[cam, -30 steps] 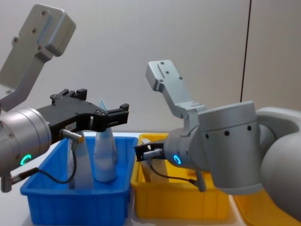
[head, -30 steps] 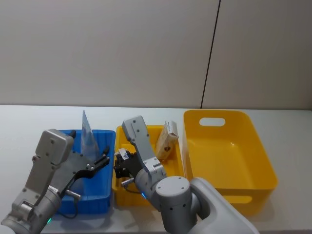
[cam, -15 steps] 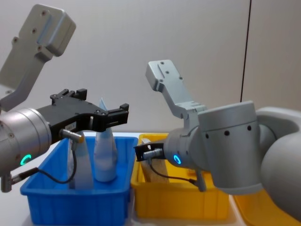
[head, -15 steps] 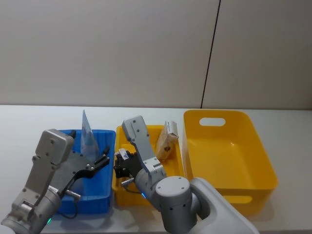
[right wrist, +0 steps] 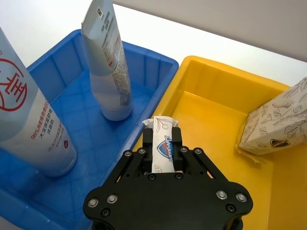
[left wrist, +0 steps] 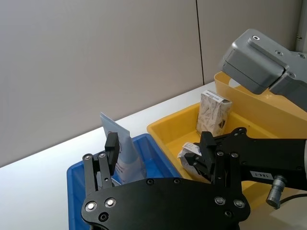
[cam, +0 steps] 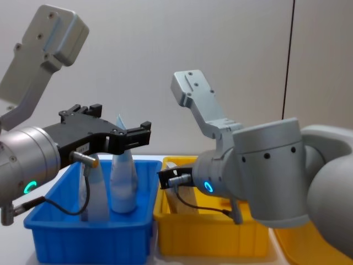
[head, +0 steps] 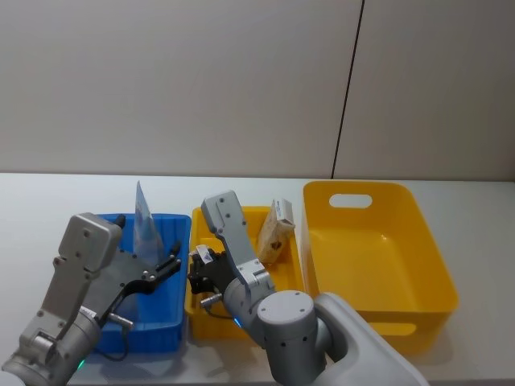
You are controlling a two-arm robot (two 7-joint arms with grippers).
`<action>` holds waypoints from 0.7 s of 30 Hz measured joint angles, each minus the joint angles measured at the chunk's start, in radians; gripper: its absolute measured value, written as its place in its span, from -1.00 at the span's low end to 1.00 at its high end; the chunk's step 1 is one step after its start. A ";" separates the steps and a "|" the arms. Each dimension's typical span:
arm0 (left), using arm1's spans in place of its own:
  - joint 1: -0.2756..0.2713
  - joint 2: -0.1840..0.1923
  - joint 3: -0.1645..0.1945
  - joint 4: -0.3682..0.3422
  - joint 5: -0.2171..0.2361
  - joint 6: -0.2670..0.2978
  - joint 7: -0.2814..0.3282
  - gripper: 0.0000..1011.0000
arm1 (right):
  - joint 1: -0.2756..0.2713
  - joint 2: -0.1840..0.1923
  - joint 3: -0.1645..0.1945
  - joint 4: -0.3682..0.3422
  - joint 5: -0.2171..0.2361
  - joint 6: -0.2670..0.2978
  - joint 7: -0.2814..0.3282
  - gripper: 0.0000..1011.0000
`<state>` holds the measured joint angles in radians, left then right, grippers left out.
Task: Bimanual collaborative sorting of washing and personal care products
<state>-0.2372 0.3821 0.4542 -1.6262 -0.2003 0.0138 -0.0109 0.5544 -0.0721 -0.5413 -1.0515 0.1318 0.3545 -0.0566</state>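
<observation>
Over the white desk (head: 48, 193), no displacement is recorded since earlier; sorting is judged paused. The white, blue-emblem packet (right wrist: 161, 127) is clamped in the right claw (right wrist: 162, 141) above the small yellow plastic bin (right wrist: 225, 72). The left claw (cam: 118, 121) is held open over the blue plastic bin (cam: 94, 240).

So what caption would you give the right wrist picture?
Right gripper clamps a white packet over the small yellow bin, beside two tubes standing in the blue bin.

Soft, even light is falling from overhead, washing the grey wall (head: 177, 80) flat and bright. Faint shadows are gathering beneath the squeeze tubes (right wrist: 110, 72) in the blue bin (right wrist: 57, 62). My right gripper (right wrist: 162, 138), pinching the white packet (right wrist: 161, 125), is catching a dull sheen.
</observation>
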 joint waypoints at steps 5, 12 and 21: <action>0.000 0.000 0.000 0.000 0.000 0.000 0.000 0.98 | -0.004 0.014 -0.006 -0.027 -0.010 0.014 0.007 -0.63; 0.000 0.000 0.000 0.000 0.000 0.000 0.000 0.98 | -0.010 0.043 -0.017 -0.090 -0.032 0.049 0.012 -0.63; 0.000 0.000 0.000 0.000 0.000 0.000 0.000 0.98 | -0.003 0.095 -0.031 -0.223 -0.075 0.128 0.017 -0.63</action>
<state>-0.2371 0.3821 0.4542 -1.6262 -0.2004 0.0138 -0.0109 0.5509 0.0229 -0.5719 -1.2750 0.0573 0.4824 -0.0397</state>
